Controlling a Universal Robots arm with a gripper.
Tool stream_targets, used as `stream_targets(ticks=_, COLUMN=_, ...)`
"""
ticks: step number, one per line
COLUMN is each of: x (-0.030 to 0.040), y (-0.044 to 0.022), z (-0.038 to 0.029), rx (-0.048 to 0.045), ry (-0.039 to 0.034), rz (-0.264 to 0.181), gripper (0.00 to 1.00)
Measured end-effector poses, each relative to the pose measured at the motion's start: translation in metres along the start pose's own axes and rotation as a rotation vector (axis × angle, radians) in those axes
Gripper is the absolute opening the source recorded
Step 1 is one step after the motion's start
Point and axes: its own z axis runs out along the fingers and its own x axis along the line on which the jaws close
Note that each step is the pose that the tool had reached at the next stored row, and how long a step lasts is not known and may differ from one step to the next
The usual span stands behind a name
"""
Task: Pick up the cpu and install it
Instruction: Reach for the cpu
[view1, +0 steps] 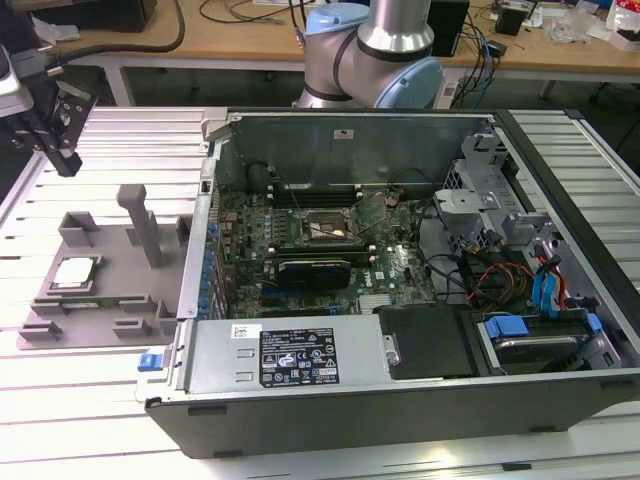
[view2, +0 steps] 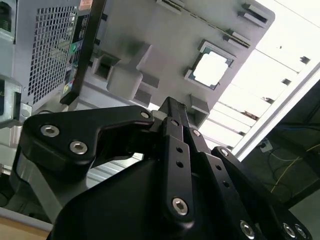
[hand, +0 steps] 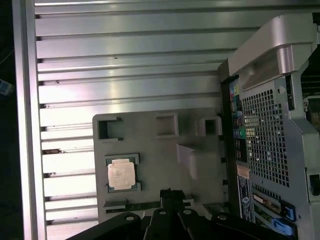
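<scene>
The cpu (view1: 75, 272), a small square chip with a silvery top, lies flat in a recess of the grey holder (view1: 120, 250) on the exterior view's left, beside the open computer case. Both wrist views show the cpu (view2: 212, 68) (hand: 121, 173) in its recess. My gripper (view1: 66, 162) hangs in the air behind the holder, well apart from the chip. Its black fingers (view2: 172, 106) (hand: 171, 194) are shut with nothing between them. The black socket (view1: 325, 228) sits in the middle of the motherboard inside the case.
The open computer case (view1: 300, 370) takes up the table's middle and right, with cables and drive bays at its right end. A grey post (view1: 140, 220) stands up from the holder. A narrow green stick (view1: 95, 300) lies along its front. The arm's base (view1: 385, 60) stands behind the case.
</scene>
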Motion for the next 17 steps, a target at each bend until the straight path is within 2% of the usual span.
stream_targets(ticks=5, x=0.0103, y=0.001, z=0.008, rx=-0.0001, ry=-0.0001, rz=0.0, gripper=0.11)
stream_targets(ticks=9, x=0.0137, y=0.0005, z=0.013, rx=0.0, ry=-0.0001, rz=0.0, gripper=0.11)
stream_targets(ticks=11, x=0.016, y=0.0001, z=0.0183, rx=-0.0001, ry=-0.0001, rz=0.0, gripper=0.11)
stream_targets(ticks=17, x=0.0231, y=-0.0009, z=0.0288, rx=0.0, ry=0.0, rz=0.0, gripper=0.11)
